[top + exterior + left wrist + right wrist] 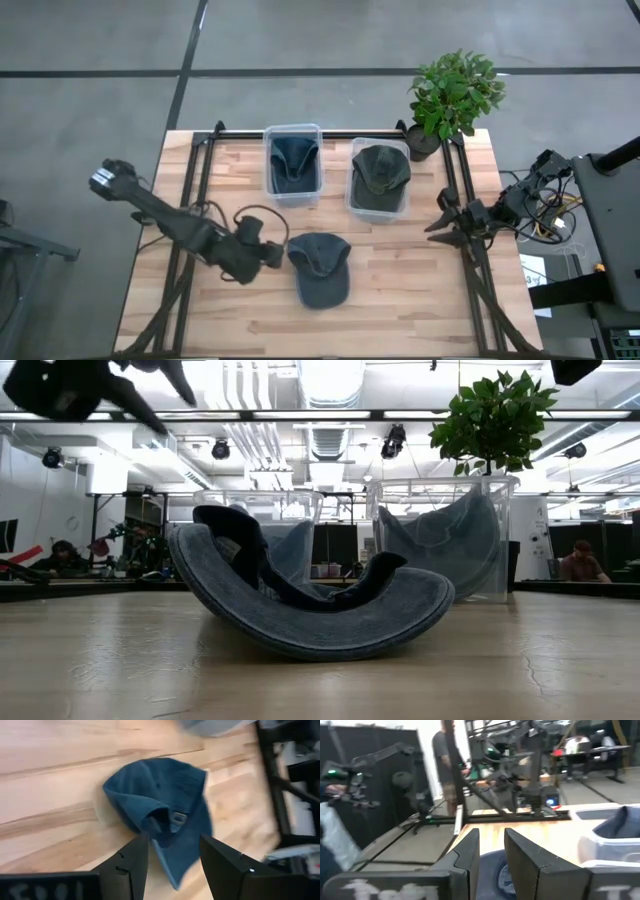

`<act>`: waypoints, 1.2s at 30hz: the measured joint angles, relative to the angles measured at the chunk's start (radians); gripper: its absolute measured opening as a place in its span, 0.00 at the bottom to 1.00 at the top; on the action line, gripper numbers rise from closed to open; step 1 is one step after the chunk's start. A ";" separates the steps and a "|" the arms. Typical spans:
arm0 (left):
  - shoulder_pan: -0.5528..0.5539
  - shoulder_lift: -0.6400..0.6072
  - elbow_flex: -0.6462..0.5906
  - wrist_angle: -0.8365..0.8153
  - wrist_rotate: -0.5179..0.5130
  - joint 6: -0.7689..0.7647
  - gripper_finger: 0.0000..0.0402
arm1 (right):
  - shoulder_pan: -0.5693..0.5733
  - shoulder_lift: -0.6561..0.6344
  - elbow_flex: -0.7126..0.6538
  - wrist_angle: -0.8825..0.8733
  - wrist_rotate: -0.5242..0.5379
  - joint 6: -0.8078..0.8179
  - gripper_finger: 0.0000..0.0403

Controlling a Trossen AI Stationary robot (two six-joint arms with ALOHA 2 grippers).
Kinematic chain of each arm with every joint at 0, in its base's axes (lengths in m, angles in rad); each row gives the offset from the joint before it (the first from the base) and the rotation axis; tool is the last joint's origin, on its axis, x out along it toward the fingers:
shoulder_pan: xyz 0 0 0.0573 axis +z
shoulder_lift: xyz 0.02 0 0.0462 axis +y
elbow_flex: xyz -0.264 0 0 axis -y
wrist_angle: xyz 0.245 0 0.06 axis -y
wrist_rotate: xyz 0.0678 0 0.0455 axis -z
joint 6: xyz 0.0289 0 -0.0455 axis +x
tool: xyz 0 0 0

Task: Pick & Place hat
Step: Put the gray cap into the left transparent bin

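Hat (pixel 320 268) lies loose on the table (pixel 400 300), near the middle of its front half, not in either bin. Two clear bins stand along the back edge: the left bin (pixel 293 160) holds a blue hat, the right bin (pixel 380 178) a darker one. Judging by that, two hats look already placed and this third one is the piece left to do.

The left gripper (pixel 272 252) sits just beside the hat's left side, above the table, its fingers spread. In the left wrist view the hat (pixel 162 805) shows ahead of the spread fingers (pixel 131 862), with the strap and buckle facing them; nothing is pinched yet. So the grasp has not been made, and lift, carry and drop all remain.

The right gripper (pixel 446 222) waits by the table's right edge, near the right bin, fingers spread and holding nothing.

A plant (pixel 452 95) stands at the back right corner.
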 joint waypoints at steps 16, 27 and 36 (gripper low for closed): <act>0.006 0.211 0.001 0.044 0.105 -0.035 0.41 | 0.000 -0.232 0.000 -0.154 -0.143 -0.053 0.21; -0.003 0.217 0.001 0.070 0.157 -0.047 0.41 | 0.000 -0.332 -0.143 -0.134 -0.226 -0.005 0.21; -0.023 0.211 0.002 0.075 0.175 -0.094 0.41 | 0.000 -0.352 -0.328 0.072 -0.240 0.011 0.21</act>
